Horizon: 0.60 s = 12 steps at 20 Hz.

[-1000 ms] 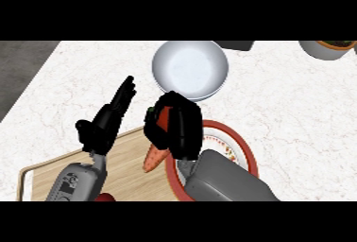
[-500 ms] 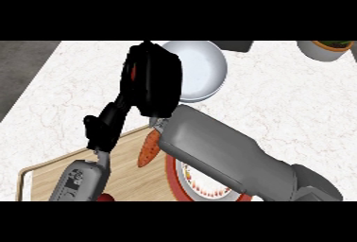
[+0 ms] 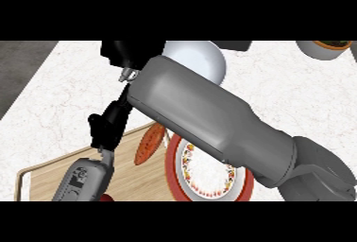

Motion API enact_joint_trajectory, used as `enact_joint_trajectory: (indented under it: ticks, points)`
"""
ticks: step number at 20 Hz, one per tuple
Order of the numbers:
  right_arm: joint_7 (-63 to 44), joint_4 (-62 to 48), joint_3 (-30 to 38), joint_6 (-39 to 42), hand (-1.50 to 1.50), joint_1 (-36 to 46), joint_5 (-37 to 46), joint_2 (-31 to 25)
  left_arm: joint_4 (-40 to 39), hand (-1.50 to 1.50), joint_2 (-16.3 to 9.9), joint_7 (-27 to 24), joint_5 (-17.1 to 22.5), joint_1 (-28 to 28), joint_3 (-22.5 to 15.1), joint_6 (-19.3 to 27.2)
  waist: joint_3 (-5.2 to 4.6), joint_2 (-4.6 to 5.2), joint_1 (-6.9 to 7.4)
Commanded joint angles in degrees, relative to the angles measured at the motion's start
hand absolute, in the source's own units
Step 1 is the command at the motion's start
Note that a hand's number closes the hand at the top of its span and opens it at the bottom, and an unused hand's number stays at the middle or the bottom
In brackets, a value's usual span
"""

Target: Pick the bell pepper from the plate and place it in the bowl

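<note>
Counter [image 3: 293,94], white marbled, filled most of the view, w/ a dark strip down the far left edge. Right forearm [image 3: 209,123], big grey, ran diagonally from lower right up to upper left and hid a lot of what lay beneath. Wooden cutting board [image 3: 55,175] sat at lower left on the counter, pale rim along its left side. Plate [image 3: 209,177], red rim w/ a patterned band and white centre, lay just beside the board's right edge, partly under the forearm; the visible part of it held no pepper. White bowl [image 3: 206,59] sat at top centre, its left and lower parts covered by the arm. Left forearm [image 3: 83,182], grey, came up from the bottom edge over the board. Left hand [image 3: 111,123], black, pointed upward w/ fingers straight and close together, holding nothing, its tips tucked under the right arm. Right hand [image 3: 129,54], black, showed at top left just beside the bowl's left rim; couldn't tell if its fingers were curled or spread. Bell pepper: not visible anywhere, so can't say where it was. Orange-red elongated item [image 3: 148,145] lay on the board between left hand and plate. Small plant pot [image 3: 322,48] w/ a green plant sat at the top right corner, well apart from the rest.
</note>
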State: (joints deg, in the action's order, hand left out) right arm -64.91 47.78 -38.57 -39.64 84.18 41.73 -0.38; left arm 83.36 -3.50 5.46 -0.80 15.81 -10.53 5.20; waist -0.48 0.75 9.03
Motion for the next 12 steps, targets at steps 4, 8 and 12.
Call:
enact_joint_trajectory:
  ticks: [4,8,12]
  points:
    - [-8.5,-10.8,2.4,-0.1,1.5,8.5,-4.1,0.4,0.0,0.0,-1.2,1.1,0.6,1.7,1.6,-0.6,0.03,0.65,-0.52]
    - [-9.5,-18.1,0.5,4.1,1.5,9.8,-4.4,0.4,-0.2,0.0,-0.6,-1.0,0.5,-0.4,1.6,0.1,-0.02,0.67,-1.0]
    - [-8.2,-21.2,-2.3,6.9,1.5,8.5,-6.1,0.4,-0.1,0.0,-0.4,-1.3,-0.1,-1.0,1.6,0.7,0.1,0.57,-1.78]
